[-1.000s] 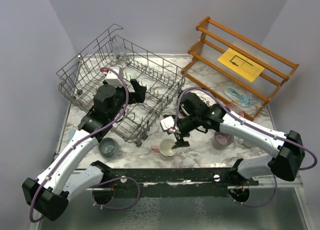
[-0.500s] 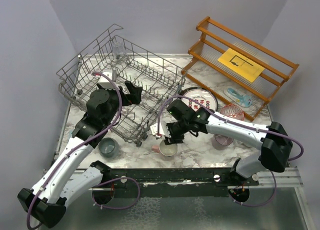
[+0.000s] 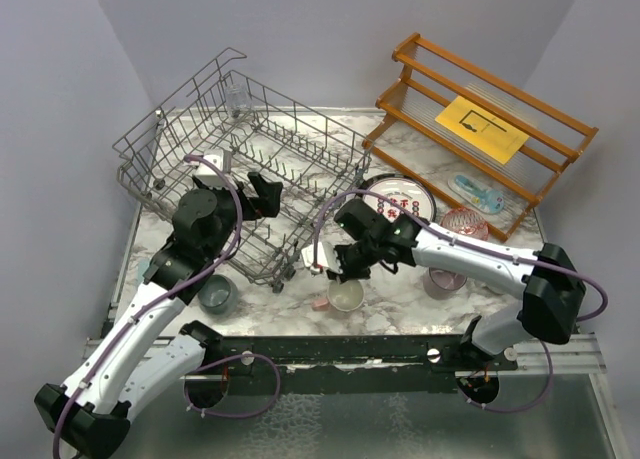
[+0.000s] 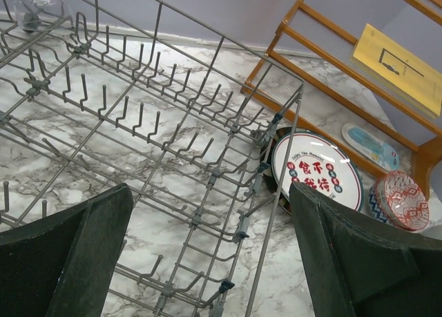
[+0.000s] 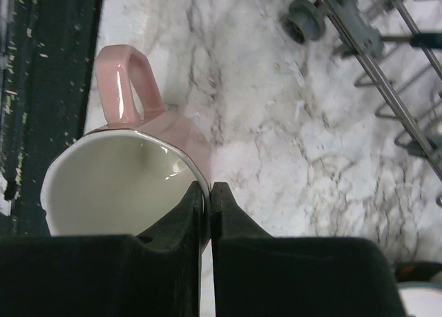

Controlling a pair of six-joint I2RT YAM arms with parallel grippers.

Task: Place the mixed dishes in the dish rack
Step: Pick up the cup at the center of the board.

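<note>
Pinching the rim of the pink mug (image 5: 117, 186), the right gripper (image 5: 207, 193) is clamped on it near the front edge of the grey-veined marble table (image 3: 400, 291), beside the dish rack (image 3: 190, 129). The left gripper (image 3: 264, 193) hangs wide open over the rack. An orange wooden shelf (image 3: 430, 79) stands far right, and plain lilac-grey walls (image 3: 300, 29) enclose everything.

A robot lab booth: bare lilac walls (image 3: 60, 89) box in a marble-topped table (image 3: 397, 291) carrying a bolted arm rail (image 3: 340, 357).
</note>
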